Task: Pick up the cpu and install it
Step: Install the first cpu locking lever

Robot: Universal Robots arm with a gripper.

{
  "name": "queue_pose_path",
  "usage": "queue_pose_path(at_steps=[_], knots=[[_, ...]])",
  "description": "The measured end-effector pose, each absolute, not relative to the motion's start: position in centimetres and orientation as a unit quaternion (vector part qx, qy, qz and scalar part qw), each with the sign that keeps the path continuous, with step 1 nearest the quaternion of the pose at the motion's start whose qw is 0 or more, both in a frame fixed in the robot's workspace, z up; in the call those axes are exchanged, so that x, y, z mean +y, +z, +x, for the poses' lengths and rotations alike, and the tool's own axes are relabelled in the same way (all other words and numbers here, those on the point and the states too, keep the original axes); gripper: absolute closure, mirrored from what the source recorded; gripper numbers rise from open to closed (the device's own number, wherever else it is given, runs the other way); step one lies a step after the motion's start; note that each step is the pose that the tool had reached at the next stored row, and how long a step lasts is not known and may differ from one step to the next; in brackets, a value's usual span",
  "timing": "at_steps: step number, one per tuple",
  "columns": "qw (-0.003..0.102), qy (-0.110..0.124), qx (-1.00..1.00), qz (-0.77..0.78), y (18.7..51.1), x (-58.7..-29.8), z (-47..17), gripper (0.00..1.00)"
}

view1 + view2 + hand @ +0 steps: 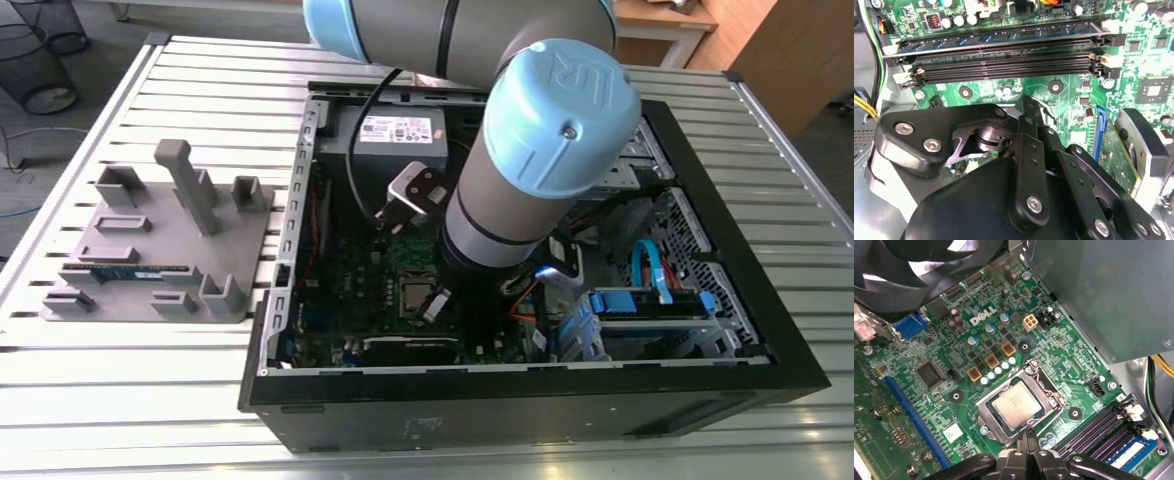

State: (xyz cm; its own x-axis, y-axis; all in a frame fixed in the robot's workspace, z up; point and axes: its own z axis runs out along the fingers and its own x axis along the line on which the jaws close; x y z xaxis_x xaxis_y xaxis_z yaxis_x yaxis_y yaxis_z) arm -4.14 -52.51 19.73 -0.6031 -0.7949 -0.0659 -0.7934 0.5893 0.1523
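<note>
The cpu point(1016, 407), a small square chip with a silver-grey top, lies flat in its metal-framed socket point(985, 412) on the green motherboard point(944, 390). In the exterior view the cpu point(416, 297) sits deep inside the open black computer case point(534, 400), right beside the arm's wrist point(487, 225). My gripper point(1028, 436) hangs just off the socket's edge, its black fingers point(1024, 440) pressed together with nothing between them. The second wrist view shows the same gripper point(1026, 107) shut above the board near the memory slots point(1004, 65).
A grey fixture plate point(160, 250) with upright blocks and a thin blue-green memory stick point(127, 270) lies on the slatted table at the exterior view's left. Around the socket stand the power supply point(394, 135), a fan point(929, 260) and blue cables point(647, 265).
</note>
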Motion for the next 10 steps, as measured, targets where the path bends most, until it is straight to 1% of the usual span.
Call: queue_pose_path(at_steps=[10], knots=[[0.006,-0.081,-0.892,0.445,20.18,-52.60,-4.15,0.89]])
